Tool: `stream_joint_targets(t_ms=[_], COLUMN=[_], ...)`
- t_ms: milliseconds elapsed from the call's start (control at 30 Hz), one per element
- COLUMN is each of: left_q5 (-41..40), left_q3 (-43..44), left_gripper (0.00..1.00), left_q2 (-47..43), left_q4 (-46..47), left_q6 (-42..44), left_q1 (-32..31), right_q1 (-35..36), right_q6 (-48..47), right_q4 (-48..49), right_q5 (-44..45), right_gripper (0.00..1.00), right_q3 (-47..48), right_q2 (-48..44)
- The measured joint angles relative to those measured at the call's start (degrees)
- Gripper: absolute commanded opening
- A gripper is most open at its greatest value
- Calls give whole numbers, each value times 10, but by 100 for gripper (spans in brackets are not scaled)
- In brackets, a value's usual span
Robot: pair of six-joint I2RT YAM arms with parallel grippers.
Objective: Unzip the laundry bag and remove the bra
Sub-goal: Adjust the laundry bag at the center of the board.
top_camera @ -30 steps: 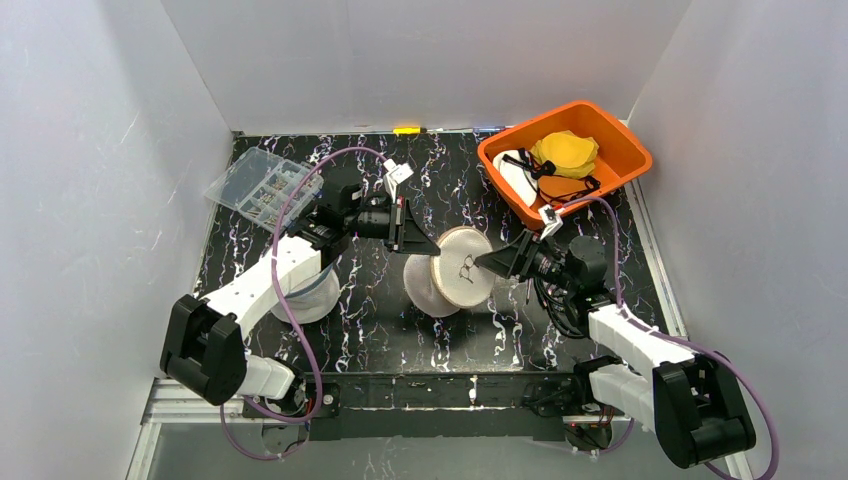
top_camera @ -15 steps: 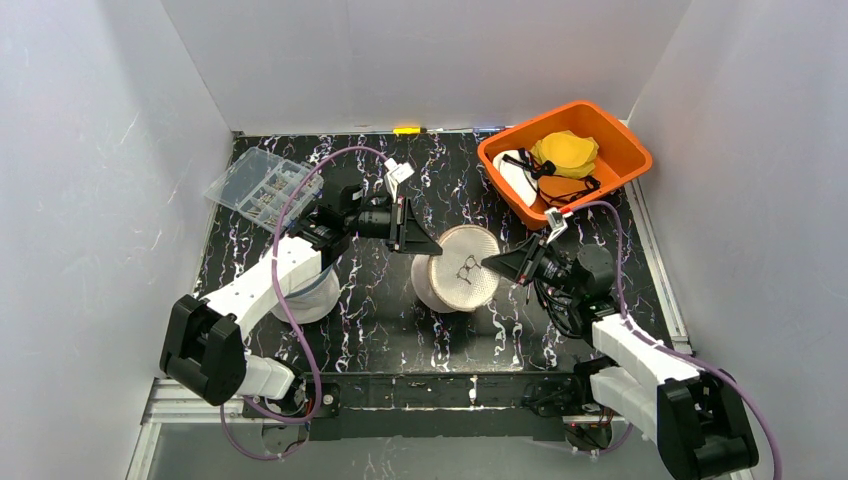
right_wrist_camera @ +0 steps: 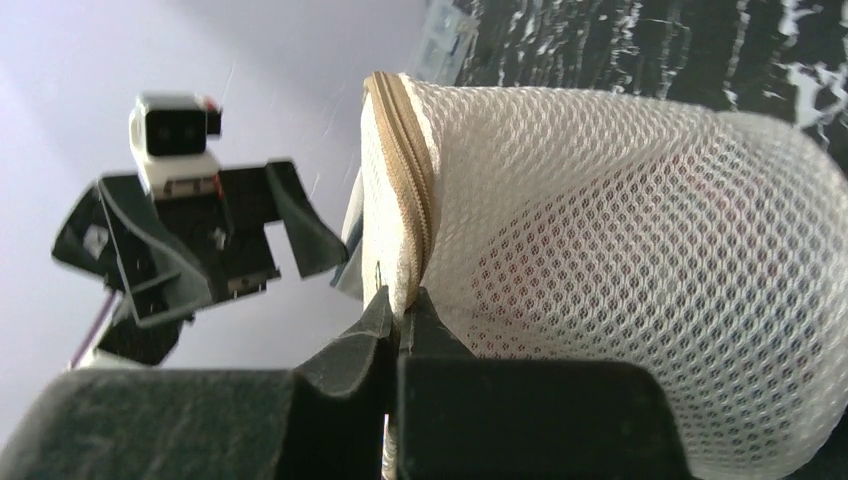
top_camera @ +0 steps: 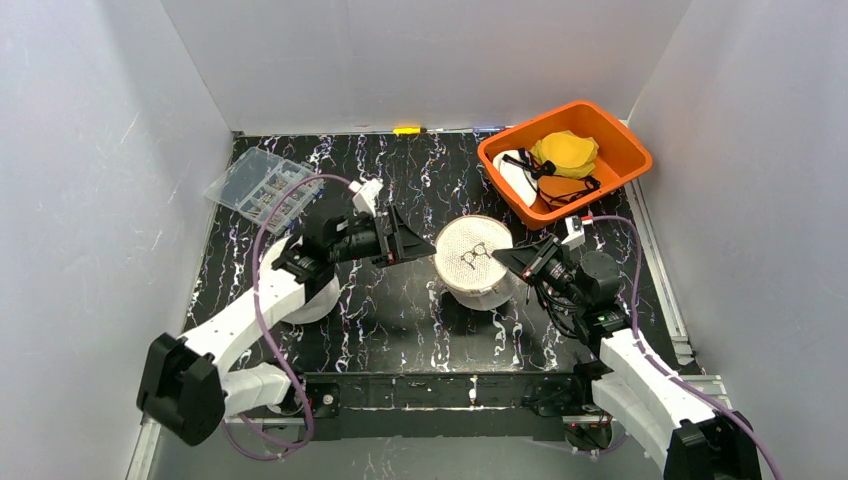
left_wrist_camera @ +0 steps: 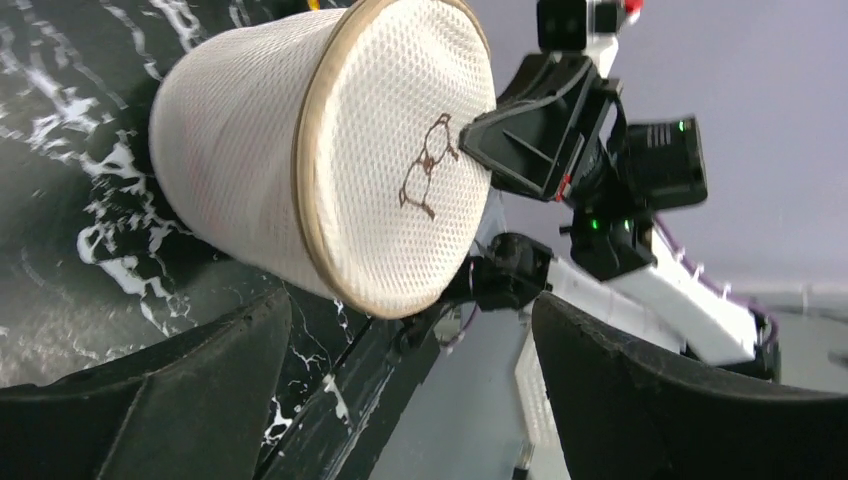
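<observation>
The laundry bag [top_camera: 472, 262] is a white mesh cylinder with a tan zipper round its rim and a small brown drawing on its flat face. It stands mid-table. My right gripper [top_camera: 497, 255] is shut on the zipper rim [right_wrist_camera: 405, 190] at the bag's right edge; its tips [right_wrist_camera: 403, 300] pinch the tan tape. My left gripper [top_camera: 408, 245] hangs open just left of the bag, clear of it. In the left wrist view the bag [left_wrist_camera: 330, 150] lies beyond the wide-apart jaws [left_wrist_camera: 412, 300]. The bra is hidden inside the mesh [right_wrist_camera: 620, 250].
An orange bin [top_camera: 600, 190] at the back right holds yellow, white and orange garments with black straps. A clear plastic parts box [top_camera: 262, 185] lies at the back left. A white round object [top_camera: 318, 298] sits partly under my left arm.
My left gripper let go of the bag, opened and drew back to the left. My right gripper shut on the zipper rim. The bag shifted right and its flat face turned upward.
</observation>
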Motion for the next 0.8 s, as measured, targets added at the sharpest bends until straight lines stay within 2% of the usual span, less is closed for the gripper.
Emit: stream_joint_targets(t_ms=[133, 267, 367, 567, 800], left_q5=[-85, -151, -191, -243, -261], left_q3=[-56, -88, -90, -82, -77], left_gripper=[89, 87, 80, 78, 74], left_q2=[-65, -92, -85, -34, 4], left_q4=[0, -9, -13, -14, -12], left_q6=[-62, -117, -156, -221, -259], left_q1=[-3, -21, -53, -110, -125], right_q1=[25, 61, 105, 195, 232], right_q6=[31, 53, 71, 106, 128], right_q4=[-48, -92, -109, -120, -122], right_q5=[82, 168, 236, 340, 393], right_gripper=[1, 1, 1, 1, 1], right_q3=[0, 4, 9, 21, 24], right_q2=[-12, -15, -14, 16, 23])
